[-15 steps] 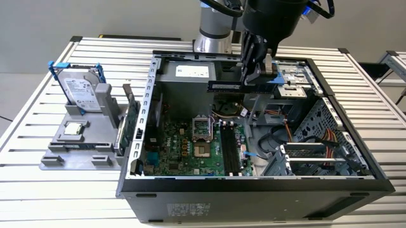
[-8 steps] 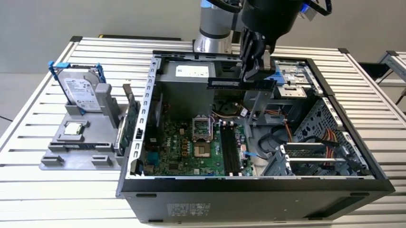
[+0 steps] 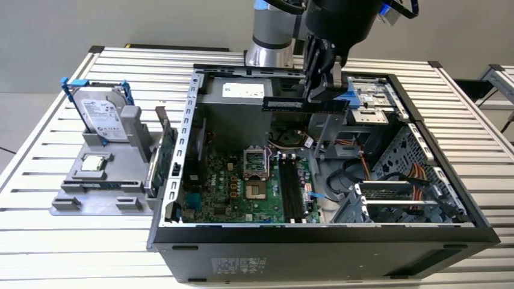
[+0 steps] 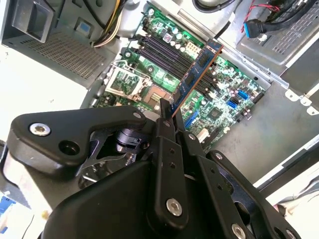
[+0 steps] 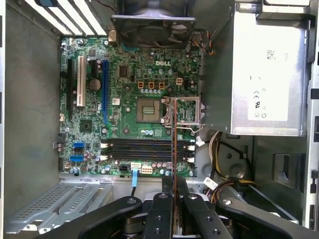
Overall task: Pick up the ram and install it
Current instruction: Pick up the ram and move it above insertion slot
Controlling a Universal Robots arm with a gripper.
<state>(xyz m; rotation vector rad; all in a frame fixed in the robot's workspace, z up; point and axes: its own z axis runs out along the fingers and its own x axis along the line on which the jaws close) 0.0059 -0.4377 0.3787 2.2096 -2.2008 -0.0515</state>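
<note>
My gripper (image 3: 323, 95) is shut on the ram (image 3: 283, 104), a long dark stick that it holds level and in the air above the open computer case (image 3: 192, 120). In the second wrist view the ram (image 4: 197, 74) sticks out from the fingertips of the gripper (image 4: 165, 118), with its gold edge showing, over the motherboard. Seen edge-on in the first wrist view, the ram (image 5: 174, 134) crosses the black memory slots (image 5: 144, 148) at a right angle, well above them. Those memory slots (image 3: 291, 189) lie right of the CPU socket (image 3: 254, 162) in the exterior view.
A grey stand on the exterior view's left holds a silver hard drive with a blue handle (image 3: 105, 114) and a small square CPU chip (image 3: 94, 161). Inside the case are the power supply (image 5: 261, 74), a fan (image 5: 152, 25), loose cables (image 5: 219, 149) and a drive cage (image 3: 377, 99).
</note>
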